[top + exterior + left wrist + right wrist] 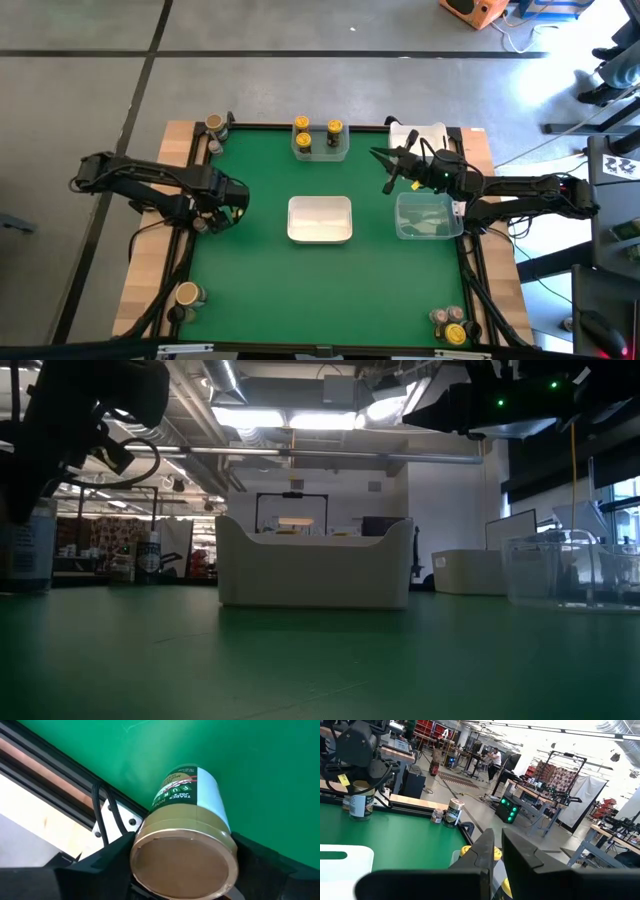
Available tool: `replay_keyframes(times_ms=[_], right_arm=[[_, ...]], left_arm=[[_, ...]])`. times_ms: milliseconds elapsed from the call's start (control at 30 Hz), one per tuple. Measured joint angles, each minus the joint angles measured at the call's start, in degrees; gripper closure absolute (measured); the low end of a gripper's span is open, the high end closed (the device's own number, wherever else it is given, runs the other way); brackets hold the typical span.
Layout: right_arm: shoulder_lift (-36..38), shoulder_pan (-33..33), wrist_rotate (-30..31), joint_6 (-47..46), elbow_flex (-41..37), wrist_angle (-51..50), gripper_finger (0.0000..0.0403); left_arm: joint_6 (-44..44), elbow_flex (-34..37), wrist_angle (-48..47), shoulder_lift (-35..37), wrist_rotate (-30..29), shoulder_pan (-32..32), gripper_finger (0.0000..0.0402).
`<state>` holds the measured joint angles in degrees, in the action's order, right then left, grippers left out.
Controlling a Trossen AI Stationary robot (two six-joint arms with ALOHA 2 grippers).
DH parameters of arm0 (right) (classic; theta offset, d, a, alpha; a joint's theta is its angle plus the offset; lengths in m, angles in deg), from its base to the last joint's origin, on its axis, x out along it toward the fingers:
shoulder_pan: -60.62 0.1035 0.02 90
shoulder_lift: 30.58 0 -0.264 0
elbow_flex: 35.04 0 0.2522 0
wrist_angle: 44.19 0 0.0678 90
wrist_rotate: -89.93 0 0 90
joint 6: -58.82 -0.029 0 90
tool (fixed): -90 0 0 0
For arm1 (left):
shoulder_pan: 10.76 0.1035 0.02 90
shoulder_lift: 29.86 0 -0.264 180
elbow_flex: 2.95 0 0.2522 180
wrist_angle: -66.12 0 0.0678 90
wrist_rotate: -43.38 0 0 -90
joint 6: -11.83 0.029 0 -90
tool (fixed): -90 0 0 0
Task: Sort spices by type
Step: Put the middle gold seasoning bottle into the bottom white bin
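Left pincer (pixel 212 222) low at the left edge of the desk (pixel 260 290), fingers standing on either side of a tan-capped jar (pixel 187 847) that sits upright on the green mat, right by the black rail; whether already pressing the jar or just short of its sides, cannot tell. Right pincer (pixel 390 172) pressed together and empty, hanging above the desk near the clear tub (pixel 428 217) on the right. By the look of things, barely begun: three yellow-capped jars (pixel 302 124) standing in the clear tub (pixel 320 150) at the far edge, the white tub (pixel 320 220) in the middle with nothing visible inside. Left to sort: the jar between the left fingers, a jar at the far left corner (pixel 214 125), another at the near left corner (pixel 187 294), and a small cluster at the near right corner (pixel 449 324).
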<state>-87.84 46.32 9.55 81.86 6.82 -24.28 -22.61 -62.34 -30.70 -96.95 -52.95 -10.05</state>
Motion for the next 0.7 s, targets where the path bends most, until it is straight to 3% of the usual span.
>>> replay_keyframes(times_ms=[300, 700], right_arm=[[0.0, 0.0, 0.0, 0.0, 0.0, 0.0, 0.0364], [0.0, 0.0, 0.0, 0.0, 0.0, 0.0, 0.0364]], left_arm=[[-0.9, -1.5, 1.0, -0.2, -0.4, 0.1, 0.0135], [-0.8, -12.7, 1.9, -0.1, -2.4, 0.1, 0.0137]])
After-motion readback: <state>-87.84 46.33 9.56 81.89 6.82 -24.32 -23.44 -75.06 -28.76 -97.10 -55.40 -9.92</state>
